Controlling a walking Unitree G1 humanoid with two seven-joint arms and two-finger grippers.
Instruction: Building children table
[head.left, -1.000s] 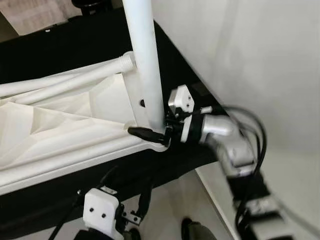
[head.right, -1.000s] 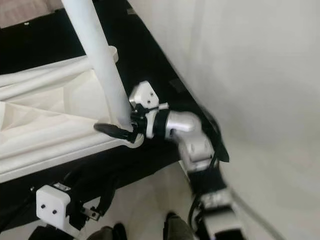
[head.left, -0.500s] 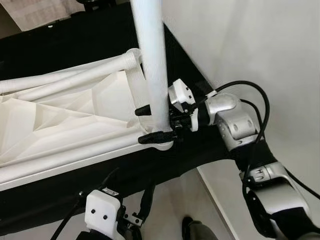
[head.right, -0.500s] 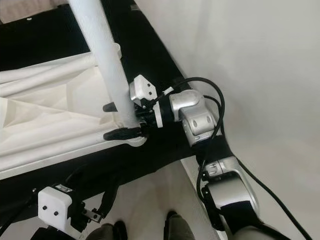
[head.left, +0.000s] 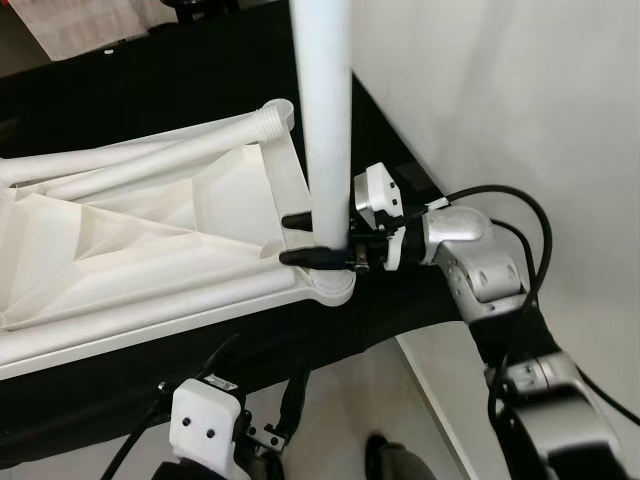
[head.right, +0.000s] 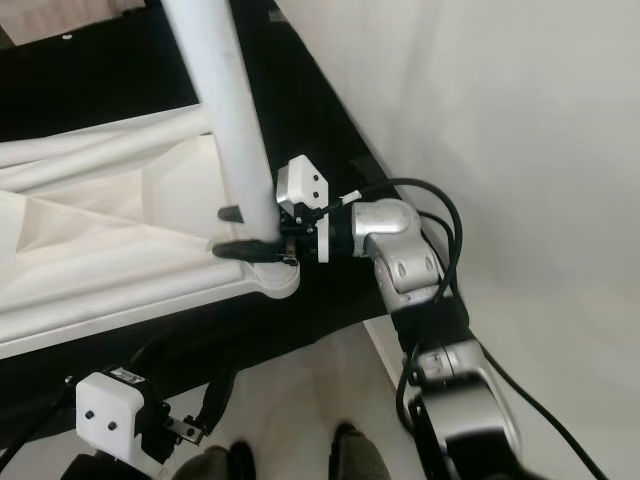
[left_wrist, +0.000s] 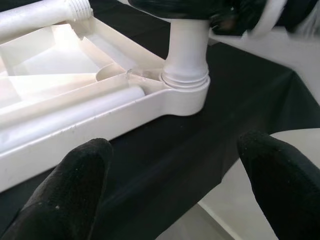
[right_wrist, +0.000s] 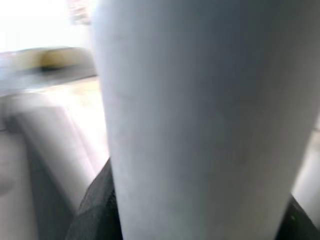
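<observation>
1. Black-draped surface (head.left: 120, 390) carries the upturned white tabletop (head.left: 150, 250), nearest the left gripper (left_wrist: 175, 175), jaws apart, empty
2. Beyond, the white leg (head.left: 326, 120) stands upright in the corner socket (head.left: 330, 285)
3. Right gripper (head.left: 305, 238) reaches in sideways, jaws clamped across that vertical leg, just above the socket

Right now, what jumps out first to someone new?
A tall white table leg stands upright in the corner socket of the upturned white tabletop, which lies on a black cloth. The right gripper has its black fingers round the leg just above the socket.
</observation>
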